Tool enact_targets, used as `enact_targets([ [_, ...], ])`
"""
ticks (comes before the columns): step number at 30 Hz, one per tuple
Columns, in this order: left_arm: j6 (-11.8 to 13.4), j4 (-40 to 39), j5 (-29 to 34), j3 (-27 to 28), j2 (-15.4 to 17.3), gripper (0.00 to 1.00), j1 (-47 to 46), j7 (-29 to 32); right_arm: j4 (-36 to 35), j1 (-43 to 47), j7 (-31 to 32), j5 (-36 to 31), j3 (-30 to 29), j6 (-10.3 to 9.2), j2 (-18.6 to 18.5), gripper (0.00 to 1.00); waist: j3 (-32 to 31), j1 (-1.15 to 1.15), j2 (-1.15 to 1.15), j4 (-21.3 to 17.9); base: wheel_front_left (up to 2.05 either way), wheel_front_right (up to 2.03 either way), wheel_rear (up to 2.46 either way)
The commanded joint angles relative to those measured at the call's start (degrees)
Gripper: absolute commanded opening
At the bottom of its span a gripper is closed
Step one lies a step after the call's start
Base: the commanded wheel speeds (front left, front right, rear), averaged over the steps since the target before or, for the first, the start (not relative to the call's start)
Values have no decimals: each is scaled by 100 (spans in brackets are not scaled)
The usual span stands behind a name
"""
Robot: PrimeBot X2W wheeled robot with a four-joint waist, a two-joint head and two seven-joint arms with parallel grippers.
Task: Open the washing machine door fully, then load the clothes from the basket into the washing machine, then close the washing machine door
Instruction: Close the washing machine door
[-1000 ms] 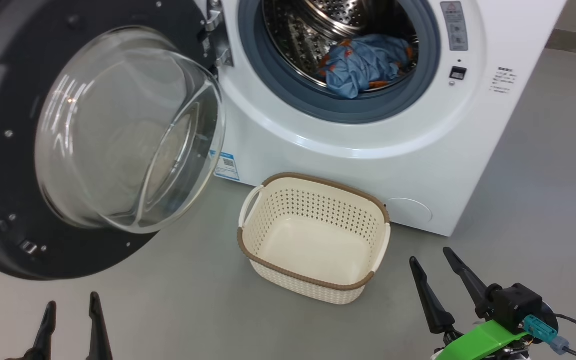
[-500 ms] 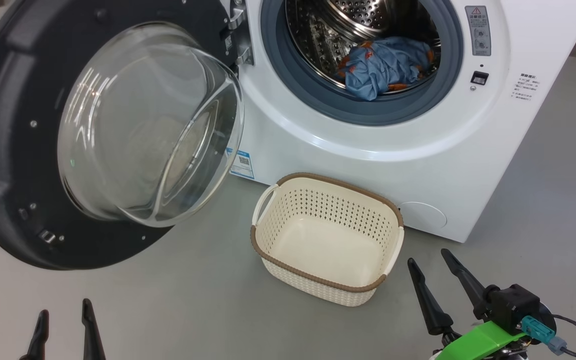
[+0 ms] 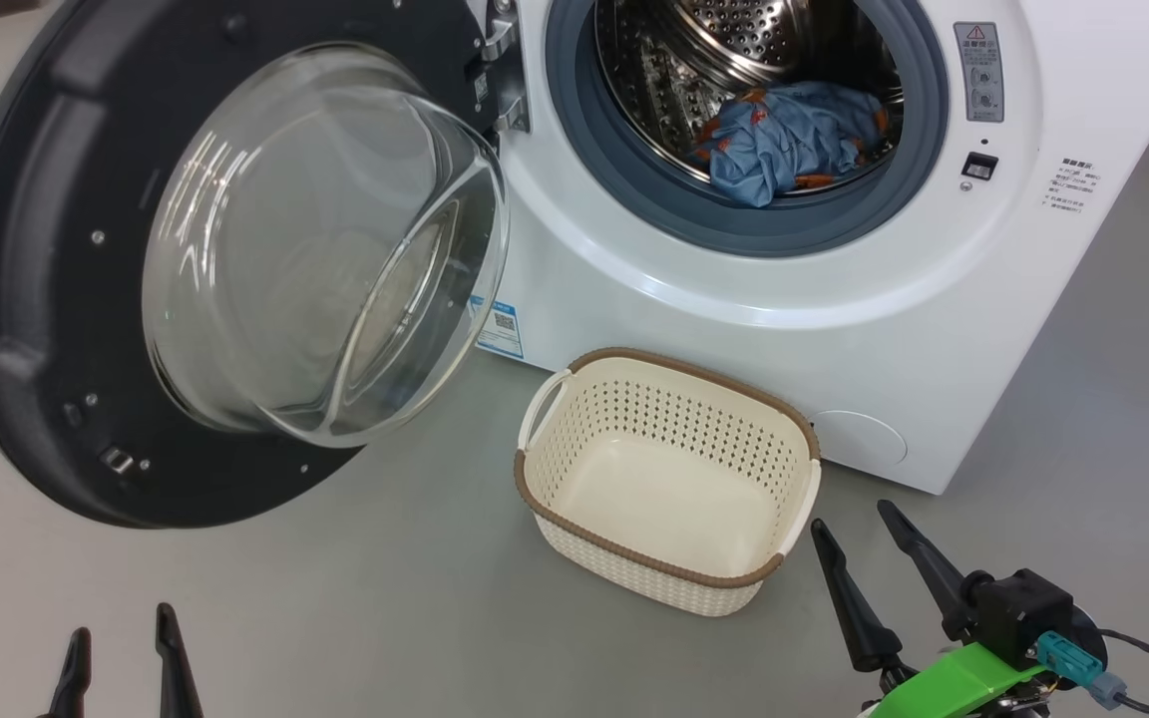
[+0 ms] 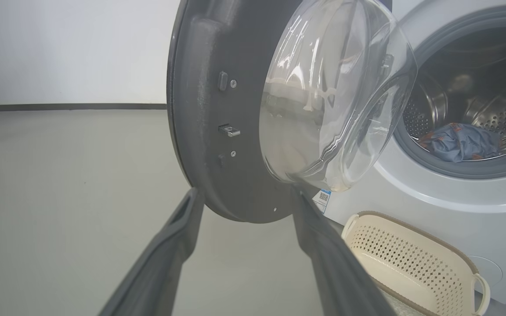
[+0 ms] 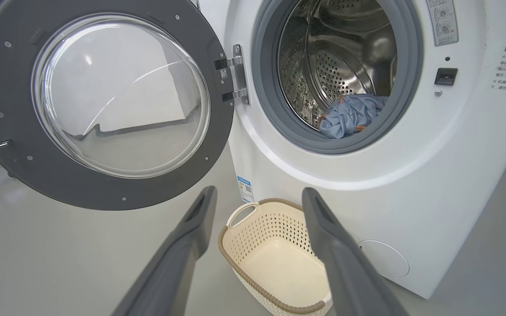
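Note:
The white washing machine (image 3: 834, 329) stands with its round black-rimmed door (image 3: 36, 299) swung wide open to the left, glass bowl bulging toward me. Light blue clothes (image 3: 794, 140) with orange prints lie inside the steel drum, seen too in the right wrist view (image 5: 352, 116) and the left wrist view (image 4: 459, 142). The cream basket (image 3: 669, 399) sits on the floor before the machine with nothing in it. My left gripper (image 3: 121, 638) is open at the lower left, below the door. My right gripper (image 3: 849, 519) is open at the lower right, just right of the basket.
Grey floor (image 3: 385, 598) spreads around the basket and under the open door. A blue label sticker (image 3: 500, 327) sits low on the machine front. The door's hinge (image 5: 235, 79) joins it to the machine's left side.
The head camera has turned, so the machine, door and basket sit further right in the picture. The left gripper's fingers show lower in the view. Both grippers stay open.

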Motion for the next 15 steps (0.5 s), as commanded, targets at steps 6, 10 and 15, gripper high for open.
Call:
enact_targets([
  [6, 73, -83, -77, 214, 56, 100, -49, -36, -105, -86, -28, 63, 184, 56, -55, 100, 30, 0, 0, 8, 0, 0, 0],
  [10, 86, -75, -80, 213, 56, 100, -64, -36, -96, -94, -28, 74, 194, 56, -66, 100, 43, 0, 0, 12, 0, 0, 0],
  [15, 67, -82, -50, 226, 56, 100, -68, -36, -90, -98, -28, 81, 194, 56, -61, 100, 39, 0, 0, 10, 0, 0, 0],
])
